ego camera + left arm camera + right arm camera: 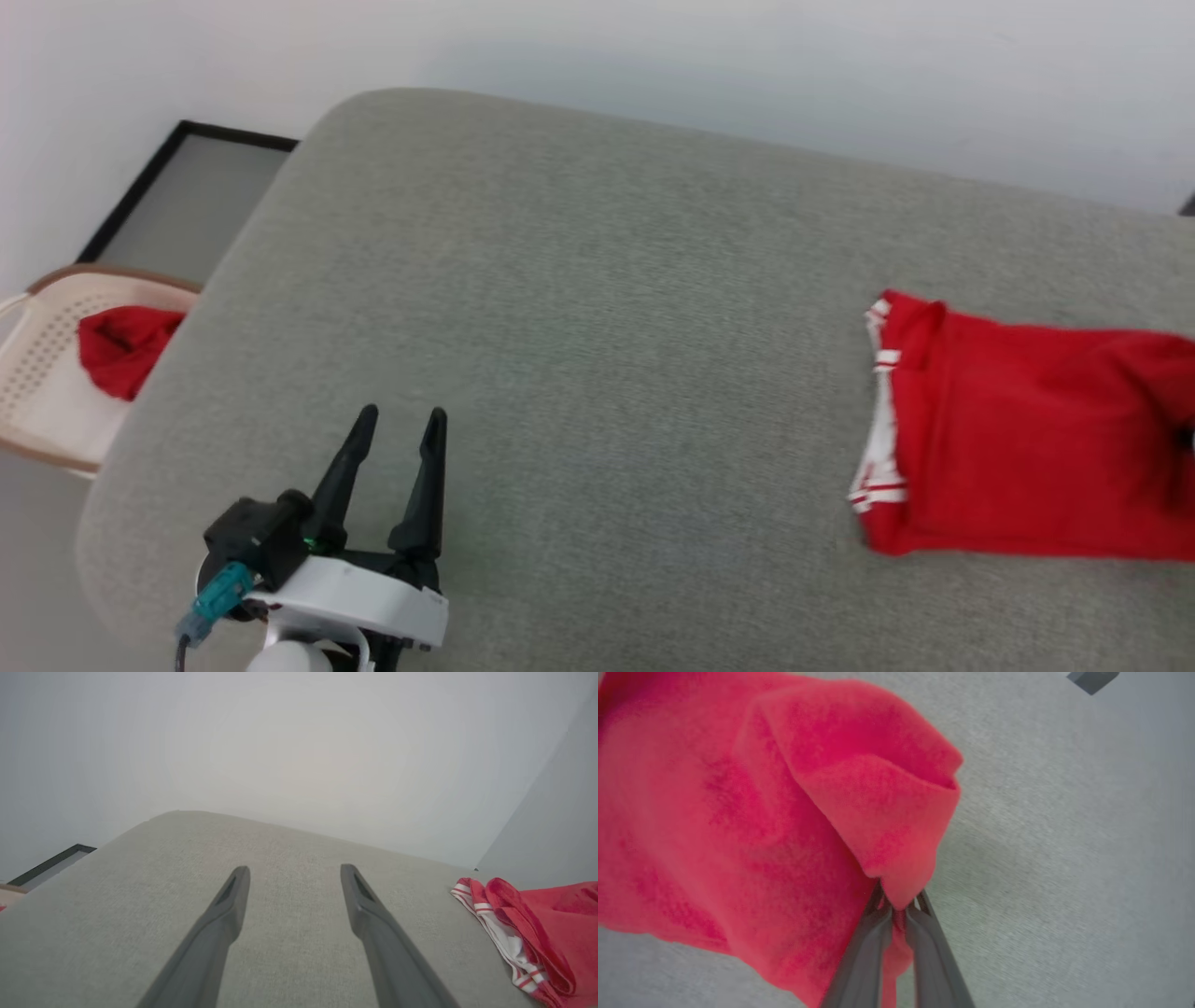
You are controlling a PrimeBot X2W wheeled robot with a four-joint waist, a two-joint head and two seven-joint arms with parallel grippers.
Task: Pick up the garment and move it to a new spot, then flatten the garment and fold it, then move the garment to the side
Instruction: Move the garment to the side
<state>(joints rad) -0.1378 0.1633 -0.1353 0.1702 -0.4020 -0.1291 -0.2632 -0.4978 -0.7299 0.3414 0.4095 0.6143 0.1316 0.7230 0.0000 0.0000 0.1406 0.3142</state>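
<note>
Soft red short-sleeved T-shirt [1018,439] with white, stripe-trimmed sleeve ends, lying on the right part of a grey woven-fabric table top; long axis left to right, striped edge toward the middle; right gripper [899,905] pinched narrow on a fold of the red cloth. The left gripper [403,420], fingers spread wide and empty, sits well apart to the left; the right arm is judged better placed for the carry.

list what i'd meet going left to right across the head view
beige perforated basket with a red cloth in it → left gripper, jaws open → garment, running off the right edge
</note>
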